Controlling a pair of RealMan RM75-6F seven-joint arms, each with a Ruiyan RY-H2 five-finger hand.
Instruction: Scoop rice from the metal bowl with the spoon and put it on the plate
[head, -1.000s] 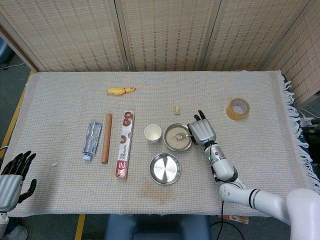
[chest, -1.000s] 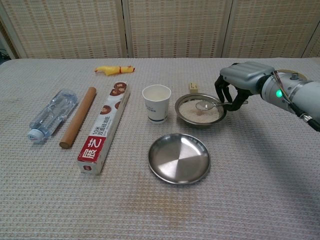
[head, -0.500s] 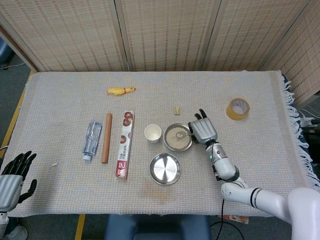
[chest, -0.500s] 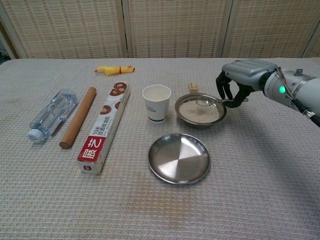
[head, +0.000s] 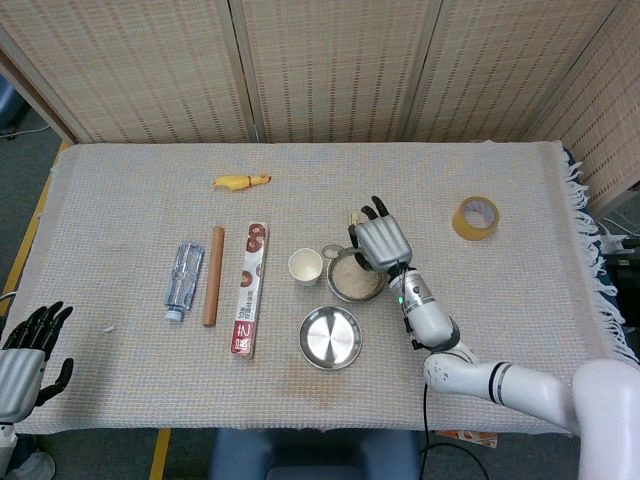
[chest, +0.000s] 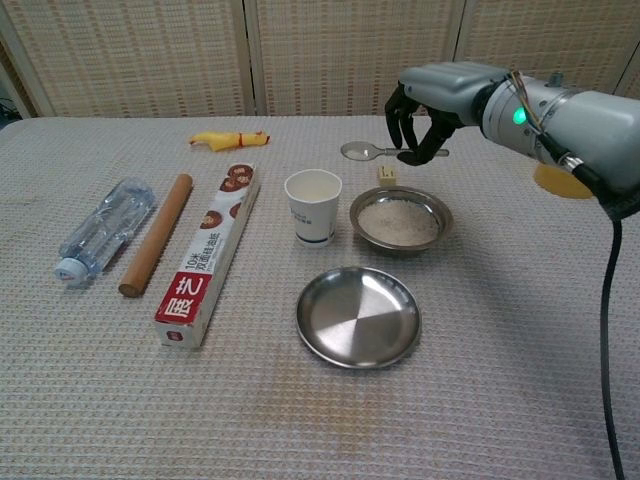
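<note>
while the right hand (chest: 425, 118) pinches the spoon (chest: 372, 151) by its handle, fingers curled around it, the spoon hangs in the air above and a bit behind the metal bowl (chest: 401, 220), scoop end pointing toward the paper cup (chest: 313, 206) side. can't tell from either view whether there's rice in the scoop; it's too small and shiny to read. rice still fills the bowl's floor. plate (chest: 358, 316) sits just in front of the bowl on the cloth, near but apart, and looks bare: no rice on it yet.

step in hand, as i read it: transfer leg, spoon lifted clear of the bowl and not yet over the plate. in the head view the spoon bowl (head: 332, 252) shows between cup and metal bowl rim, so it's off to the far side of the target.

next move needs: keep the scoop level, carry it toward the robot across the bowl to over the plate centre, lower, then roll the wrist to tip. risk is spilling on the cloth during the carry, or clipping the cup, which stands just beside the bowl.

left hand (head: 22, 353) is at the near table corner, fingers spread, holding nothing, well apart from everything.
</note>
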